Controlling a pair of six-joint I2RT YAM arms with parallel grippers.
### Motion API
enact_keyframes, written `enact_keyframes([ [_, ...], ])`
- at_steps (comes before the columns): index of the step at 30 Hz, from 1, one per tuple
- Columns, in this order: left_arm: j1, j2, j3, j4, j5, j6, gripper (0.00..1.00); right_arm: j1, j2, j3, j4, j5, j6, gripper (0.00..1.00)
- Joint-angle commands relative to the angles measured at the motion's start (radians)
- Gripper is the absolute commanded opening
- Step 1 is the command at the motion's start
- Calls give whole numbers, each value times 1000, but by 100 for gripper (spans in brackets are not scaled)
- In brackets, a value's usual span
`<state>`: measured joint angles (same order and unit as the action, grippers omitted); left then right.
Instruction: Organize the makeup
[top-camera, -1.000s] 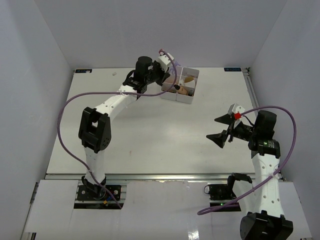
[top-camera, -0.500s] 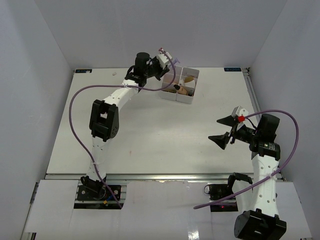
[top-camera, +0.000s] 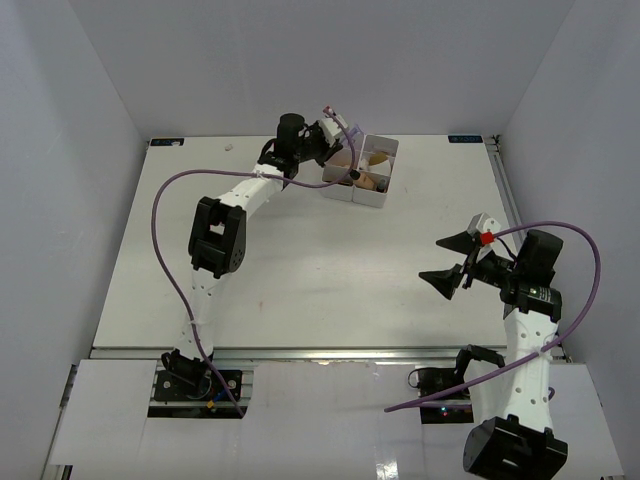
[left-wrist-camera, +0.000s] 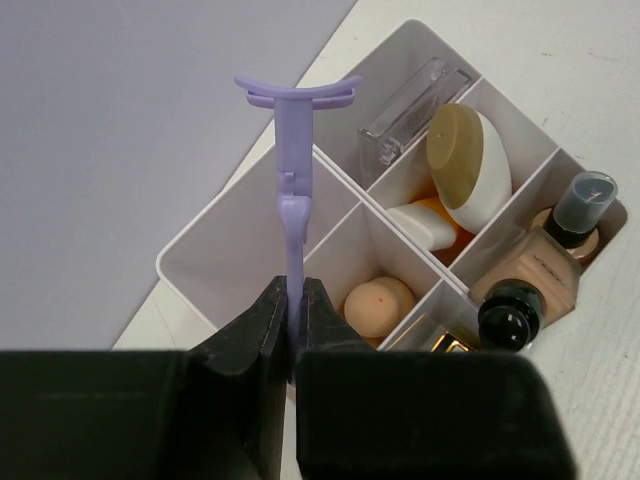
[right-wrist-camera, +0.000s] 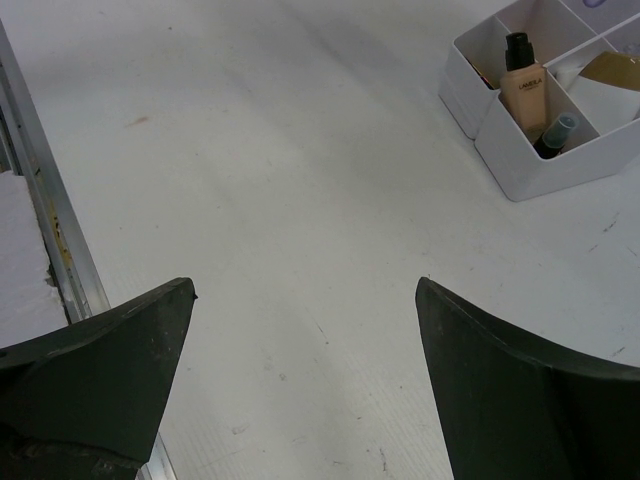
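Note:
My left gripper is shut on a thin lavender plastic tool with a curved top, held upright over the empty left compartment of the white box. Other compartments hold the makeup: a beige egg sponge, a tan dark-capped bottle, a small grey-capped bottle, a tan-and-white rounded piece and a clear case. From above, the left gripper hangs at the box's back left corner. My right gripper stands open and empty, far to the front right.
The box sits at the back middle of the white table, with the tan bottle upright in it. An aluminium rail runs along the table's near edge. Grey walls close in on three sides.
My left arm has stretched further back and swung the lavender tool to the right, over the box. The right arm has drifted slightly right, its jaws still open.

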<state>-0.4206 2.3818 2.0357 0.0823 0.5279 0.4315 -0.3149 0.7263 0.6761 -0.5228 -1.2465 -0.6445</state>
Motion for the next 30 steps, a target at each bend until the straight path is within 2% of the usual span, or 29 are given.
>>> enact_keyframes([
  [1, 5, -8, 40, 70, -21, 11, 18, -7, -1, -1, 15, -37, -15, 98],
  [12, 3, 41, 62, 146, -45, -41, 21, -9, 7, -1, 17, -34, -14, 98],
  [19, 3, 37, 35, 146, -51, -46, 33, -9, 8, 0, 17, -34, -14, 98],
  [30, 0, -7, 20, 146, -63, -60, 41, -9, 4, -1, 17, -30, -14, 98],
])
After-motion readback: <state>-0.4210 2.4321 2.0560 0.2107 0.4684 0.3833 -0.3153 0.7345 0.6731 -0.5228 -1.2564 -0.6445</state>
